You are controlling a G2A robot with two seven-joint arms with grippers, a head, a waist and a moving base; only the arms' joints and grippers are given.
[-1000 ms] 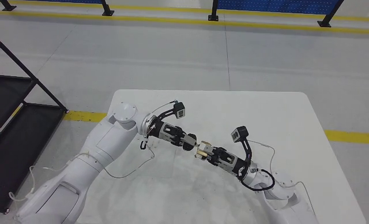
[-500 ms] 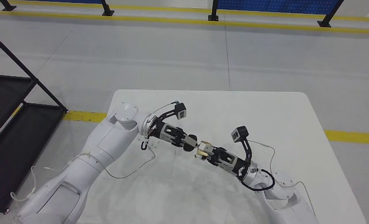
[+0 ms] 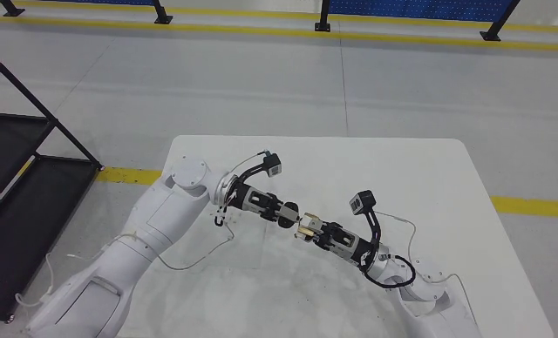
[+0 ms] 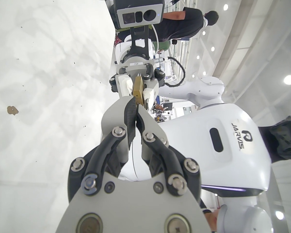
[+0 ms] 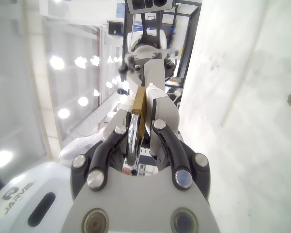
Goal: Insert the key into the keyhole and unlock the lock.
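Lock (image 4: pixel 137 88) clamped in right claw (image 5: pixel 139 98), left claw (image 4: pixel 136 105) pinched against it.

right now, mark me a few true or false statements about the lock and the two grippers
1. The lock lies flat on the table. False: the right gripper holds it up off the table.
2. The left gripper is shut, its tips right at the lock's brass body. True.
3. The lock's body is silver. False: the body is brass, and the shackle is silver.
4. The two grippers meet tip to tip above the table. True.
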